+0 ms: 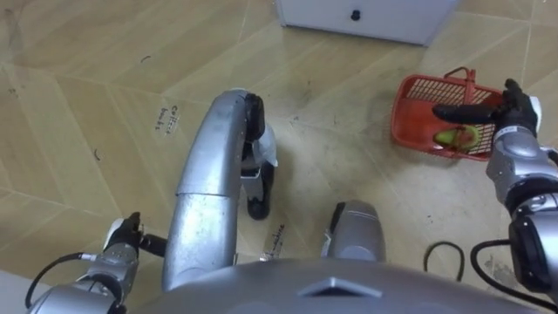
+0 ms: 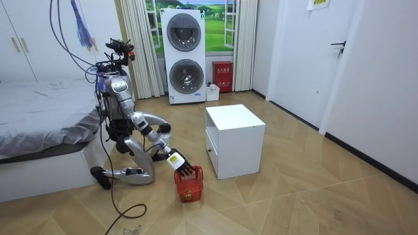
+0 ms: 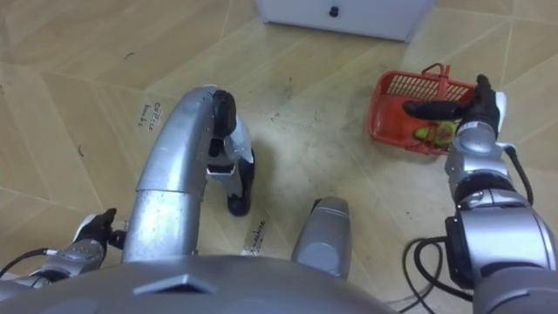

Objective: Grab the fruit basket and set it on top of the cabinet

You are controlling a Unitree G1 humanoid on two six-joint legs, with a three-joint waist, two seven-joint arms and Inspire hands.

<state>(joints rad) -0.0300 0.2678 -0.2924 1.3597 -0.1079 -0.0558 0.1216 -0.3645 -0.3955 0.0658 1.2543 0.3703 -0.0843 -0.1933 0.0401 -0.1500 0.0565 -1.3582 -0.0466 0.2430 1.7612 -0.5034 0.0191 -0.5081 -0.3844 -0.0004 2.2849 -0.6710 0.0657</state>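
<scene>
The robot is down low on the wooden floor [image 1: 87, 131] beside the bed [image 2: 39, 124], with its right arm stretched forward and out to its right. Its right hand [image 1: 514, 113] hangs over the near rim of the red fruit basket [image 1: 417, 96], fingers straight and thumb spread wide, gripping nothing. The basket sits on the floor just before the white cabinet [image 2: 235, 140], with a greenish fruit [image 1: 453, 137] inside. Its left hand [image 1: 120, 235] is low by its side; it is open and empty.
</scene>
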